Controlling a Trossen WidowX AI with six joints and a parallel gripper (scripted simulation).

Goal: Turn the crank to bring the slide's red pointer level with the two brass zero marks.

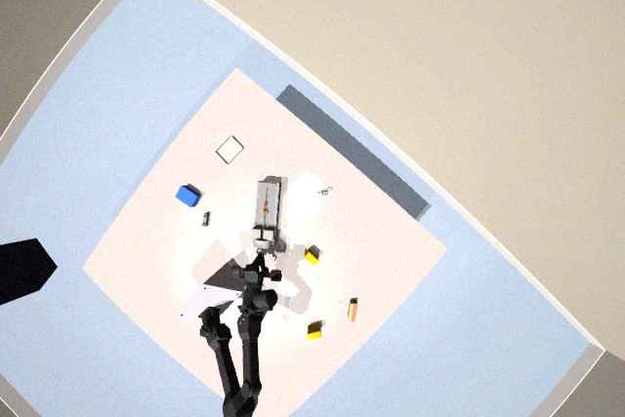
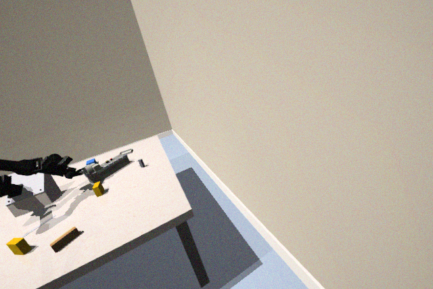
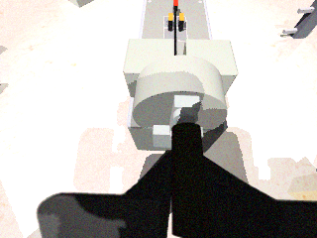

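Observation:
The grey machine [image 1: 272, 195] [image 2: 118, 162] [image 3: 198, 22] lies with its pale crank housing [image 1: 262, 234] [image 3: 168, 76] nearest the arm. The slide's red pointer [image 1: 265, 204] [image 3: 175, 3] is at the wrist view's top edge, partly cut off. It stands beyond the brass zero marks [image 1: 265, 211] [image 3: 181, 18], on the side away from the housing, and is not level with them. My gripper [image 1: 260, 253] [image 2: 80, 171] [image 3: 180, 156] is shut on the dark crank handle [image 3: 187, 135] in front of the housing. The fingers hide much of the handle and crank.
A blue block [image 1: 187, 195] [image 2: 90, 161] and a small dark part [image 1: 205, 218] lie left of the machine. Yellow blocks [image 1: 312, 257] [image 2: 98, 188] and an orange-brown bar [image 1: 353, 310] [image 2: 64, 239] lie right. A pale panel [image 1: 206, 301] is beside the arm; a framed square [image 1: 229, 149] lies farther back.

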